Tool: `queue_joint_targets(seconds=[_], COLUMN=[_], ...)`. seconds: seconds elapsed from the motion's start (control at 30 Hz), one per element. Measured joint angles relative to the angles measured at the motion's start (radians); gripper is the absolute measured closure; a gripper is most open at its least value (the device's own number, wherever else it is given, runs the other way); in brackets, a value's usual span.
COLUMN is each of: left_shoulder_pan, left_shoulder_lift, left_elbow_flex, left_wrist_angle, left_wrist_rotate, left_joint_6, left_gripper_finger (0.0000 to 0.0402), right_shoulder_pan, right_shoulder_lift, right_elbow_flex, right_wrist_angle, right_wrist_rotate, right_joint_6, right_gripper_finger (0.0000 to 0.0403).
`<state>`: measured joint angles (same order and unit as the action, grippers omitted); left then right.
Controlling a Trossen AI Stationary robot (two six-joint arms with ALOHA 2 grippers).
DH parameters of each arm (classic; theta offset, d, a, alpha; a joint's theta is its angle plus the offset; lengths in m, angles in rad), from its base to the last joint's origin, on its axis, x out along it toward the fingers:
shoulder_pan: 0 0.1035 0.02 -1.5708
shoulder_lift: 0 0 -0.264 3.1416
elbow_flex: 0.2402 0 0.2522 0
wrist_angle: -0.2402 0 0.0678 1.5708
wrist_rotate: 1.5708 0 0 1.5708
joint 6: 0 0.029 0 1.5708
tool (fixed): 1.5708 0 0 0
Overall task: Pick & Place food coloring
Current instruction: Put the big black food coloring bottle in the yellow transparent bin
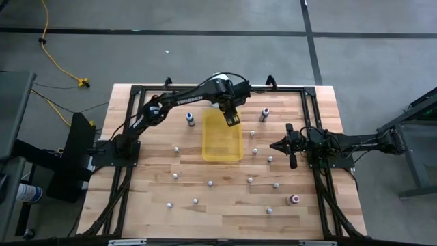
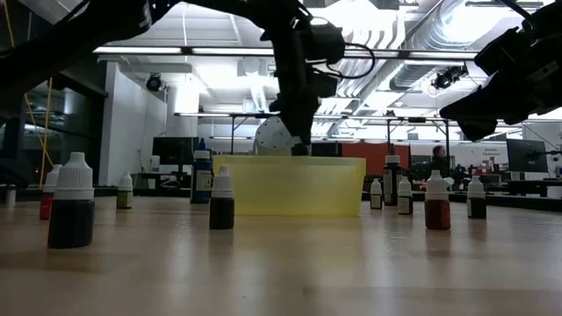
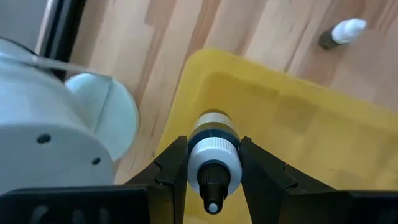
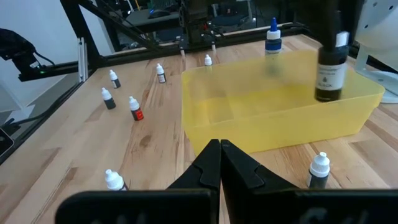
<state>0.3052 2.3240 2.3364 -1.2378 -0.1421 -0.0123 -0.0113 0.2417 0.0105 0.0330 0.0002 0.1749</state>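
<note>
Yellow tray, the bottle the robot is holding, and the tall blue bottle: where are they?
Tray (image 1: 222, 149): high view, on its bare floor.
Held bottle (image 3: 212, 160): left wrist view, on its white cap.
Blue bottle (image 4: 272, 42): right wrist view, on its body.

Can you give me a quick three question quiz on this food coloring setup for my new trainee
1. True or false: the left gripper holds a food coloring bottle above the yellow tray.
2. Which describes the right gripper? A: shut, holding nothing. B: clamped on a bottle. C: inside the tray.
3. Fill in: the other small bottles stand scattered on the wooden ____.

Key: 1 true. 2 A. 3 table.
</note>
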Motion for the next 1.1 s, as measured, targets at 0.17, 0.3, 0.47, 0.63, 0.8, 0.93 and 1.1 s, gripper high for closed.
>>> queue_joint_targets(seconds=[0.17, 0.3, 0.47, 0.63, 0.8, 0.93, 1.1], left_shoulder_pan=[-0.005, -0.005, -0.004, -0.004, -0.004, -0.004, -0.004], left_shoulder_lift=[0.021, 0.030, 0.040, 0.040, 0.040, 0.040, 0.040], left_elbow_flex=[0.001, 0.000, 0.000, 0.000, 0.000, 0.000, 0.000], left_wrist_angle=[0.032, 0.039, 0.064, 0.077, 0.092, 0.087, 0.087], left_wrist_rotate=[0.028, 0.026, 0.027, 0.028, 0.028, 0.029, 0.032], left_joint_6=[0.048, 0.071, 0.079, 0.104, 0.122, 0.157, 0.199], left_gripper_finger=[0.0293, 0.0293, 0.0293, 0.0293, 0.0293, 0.0293, 0.0293], right_shoulder_pan=[0.000, 0.000, 0.000, 0.000, 0.000, 0.000, 0.000], right_shoulder_lift=[0.000, 0.000, 0.000, 0.000, 0.000, 0.000, 0.000], right_elbow_flex=[0.000, 0.000, 0.000, 0.000, 0.000, 0.000, 0.000], right_wrist_angle=[0.000, 0.000, 0.000, 0.000, 0.000, 0.000, 0.000], right_wrist_rotate=[0.000, 0.000, 0.000, 0.000, 0.000, 0.000, 0.000], right_joint_6=[0.000, 0.000, 0.000, 0.000, 0.000, 0.000, 0.000], right_gripper_finger=[0.0402, 0.0402, 0.0402, 0.0402, 0.0402, 0.0402, 0.0402])
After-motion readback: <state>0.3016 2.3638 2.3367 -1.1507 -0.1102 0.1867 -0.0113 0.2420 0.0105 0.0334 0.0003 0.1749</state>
